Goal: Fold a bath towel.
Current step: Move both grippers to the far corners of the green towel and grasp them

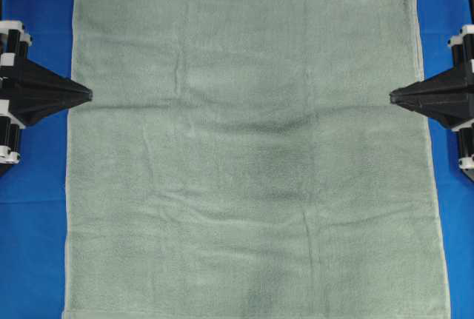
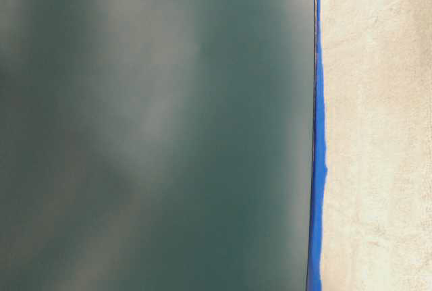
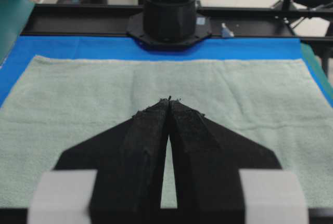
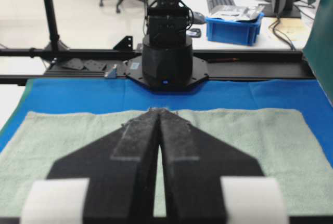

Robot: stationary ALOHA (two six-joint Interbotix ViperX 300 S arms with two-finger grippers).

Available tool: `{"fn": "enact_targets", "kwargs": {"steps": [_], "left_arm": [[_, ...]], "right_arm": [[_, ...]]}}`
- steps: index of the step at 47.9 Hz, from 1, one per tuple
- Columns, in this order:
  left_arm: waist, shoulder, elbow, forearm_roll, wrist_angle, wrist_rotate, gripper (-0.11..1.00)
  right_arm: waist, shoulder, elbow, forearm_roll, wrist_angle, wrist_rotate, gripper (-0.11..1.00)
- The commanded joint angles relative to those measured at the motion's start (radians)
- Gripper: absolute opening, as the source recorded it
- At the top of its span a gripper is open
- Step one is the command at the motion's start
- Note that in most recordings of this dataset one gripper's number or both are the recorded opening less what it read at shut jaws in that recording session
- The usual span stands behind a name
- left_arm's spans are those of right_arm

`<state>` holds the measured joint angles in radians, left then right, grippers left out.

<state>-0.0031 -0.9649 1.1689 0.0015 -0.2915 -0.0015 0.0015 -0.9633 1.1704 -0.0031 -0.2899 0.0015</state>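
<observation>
The bath towel (image 1: 252, 163) lies spread flat and unfolded over most of the blue cloth, pale sage-green with light wrinkles. My left gripper (image 1: 89, 95) hovers at the towel's left edge, its black fingertips pressed together on nothing. My right gripper (image 1: 392, 98) hangs at the towel's right edge, likewise shut and empty. In the left wrist view the towel (image 3: 234, 104) stretches ahead of the shut left gripper (image 3: 169, 100). The right wrist view has the towel (image 4: 250, 135) under and ahead of the shut right gripper (image 4: 160, 110). The table-level view shows mostly a blurred dark green surface.
Blue cloth (image 1: 37, 178) covers the table around the towel. The right arm's black base (image 3: 169, 16) stands beyond the towel's far edge in the left wrist view, the left arm's base (image 4: 167, 63) in the right wrist view. A black frame rail (image 4: 250, 70) runs behind it.
</observation>
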Motion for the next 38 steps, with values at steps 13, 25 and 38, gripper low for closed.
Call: {"fn": "enact_targets", "kwargs": {"steps": [13,25,38], "left_arm": [[0.132,0.123,-0.176,-0.011,0.262,0.055,0.00],[0.348,0.295,-0.215,-0.011,0.308,0.158,0.01],[0.488,0.531,-0.293,-0.002,0.354,0.405,0.65]], "right_arm": [[-0.181,0.074,-0.143,0.003,0.337,0.002,0.00],[-0.454,0.267,-0.232,-0.035,0.555,-0.028,0.00],[-0.669,0.577,-0.325,-0.186,0.577,-0.040,0.20]]}}
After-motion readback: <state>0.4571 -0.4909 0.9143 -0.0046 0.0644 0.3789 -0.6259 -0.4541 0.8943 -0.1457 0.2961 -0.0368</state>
